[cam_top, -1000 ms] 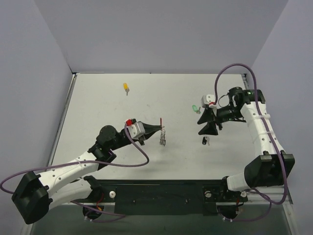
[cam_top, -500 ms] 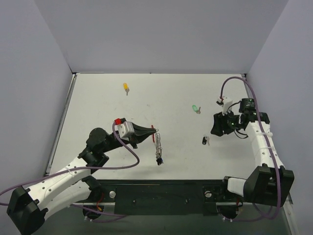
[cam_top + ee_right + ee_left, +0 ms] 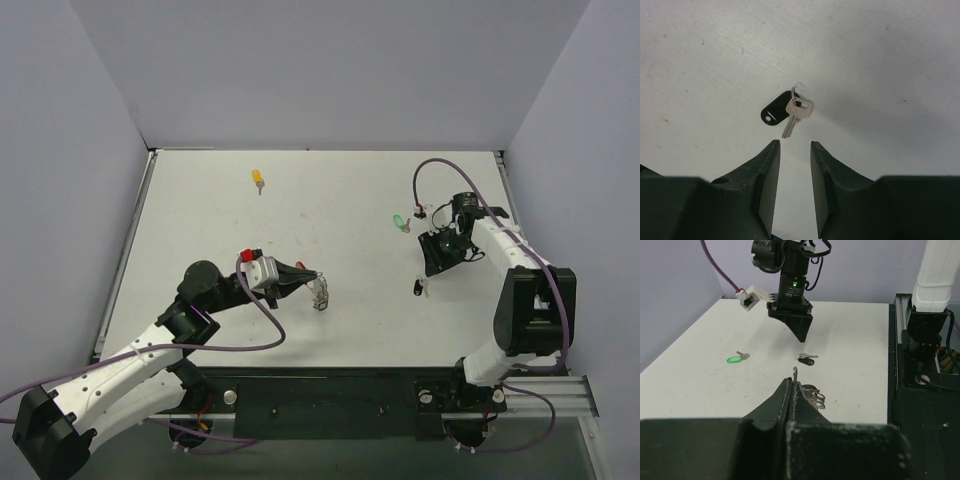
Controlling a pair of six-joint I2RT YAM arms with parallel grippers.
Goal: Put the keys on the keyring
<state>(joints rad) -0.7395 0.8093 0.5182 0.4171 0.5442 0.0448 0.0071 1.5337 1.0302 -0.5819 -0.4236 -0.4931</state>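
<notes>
Black plastic left pincer [image 3: 792, 385]: fingertips pressed together, pinching the keyring [image 3: 813, 396]. One wire loop stands up from the tips and the silvery coils lie just beside them. The coils hang clear of the table [image 3: 340, 200]. From above, this pincer sits over the near-left part of the table, pointing right, with a broad bare stretch of white surface between it and the other arm. Right pincer [image 3: 794, 145]: pointed down at the table, fingers spread by a narrow gap, nothing between them. Black key [image 3: 785, 111]: flat on the table just ahead of those fingertips and apart from them, silver blade angled toward the gap. Open surface surrounds it on every side. Green key [image 3: 401, 221]: flat on the table, near the right pincer on its far side and apart from the black key. Yellow key [image 3: 258, 179]: flat on the table near the far edge, left of centre, well apart from both pincers and the other keys. The right arm works close to the table's right edge. Lilac walls [image 3: 330, 70] rise at the left, far and right edges.
</notes>
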